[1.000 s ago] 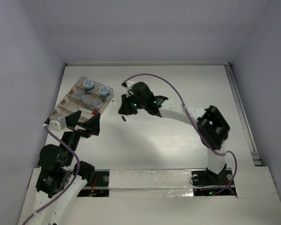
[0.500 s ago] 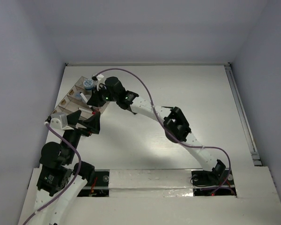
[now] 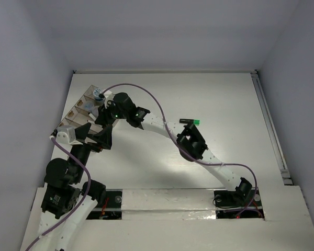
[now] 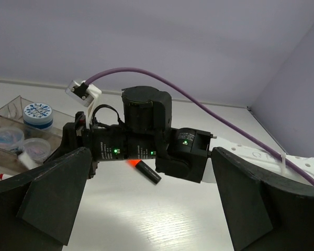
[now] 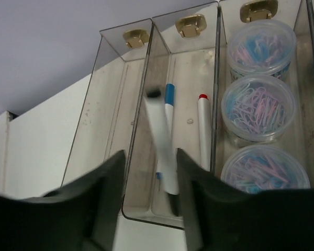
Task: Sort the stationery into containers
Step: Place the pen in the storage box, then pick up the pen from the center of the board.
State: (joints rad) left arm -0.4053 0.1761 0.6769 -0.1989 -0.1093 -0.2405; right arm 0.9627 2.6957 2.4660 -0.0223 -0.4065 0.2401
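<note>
One black-capped pen (image 5: 159,138): blurred and tilted over the middle slot of the organiser tray (image 5: 123,125), between the fingers but seemingly touching neither (it reads as falling, not held).
Middle slot: already holds a blue-capped pen (image 5: 169,97) and a red-capped pen (image 5: 204,130) lying lengthwise. The slot to its left is bare, and the one to its right carries three jars (image 5: 256,107) of paper clips.
Right pincer (image 5: 149,178): fingers spread wider than the pen, so released. A second ago this arm was over the middle of the worktop (image 3: 199,89), and it has since swung to the far left, over the tray.
Meaning for the task: the pen looks delivered to the pens' slot, leaving one loose item fewer.
Left pincer (image 4: 152,204): spread wide and empty, near the tray's near end, unmoved over that second.
Loose on the worktop: a green/black highlighter (image 3: 190,121) right of the middle, and an orange/black highlighter (image 4: 148,172) under the right arm.
Likely next: the right arm backs off and goes for a highlighter (the green one looks easier to reach).
</note>
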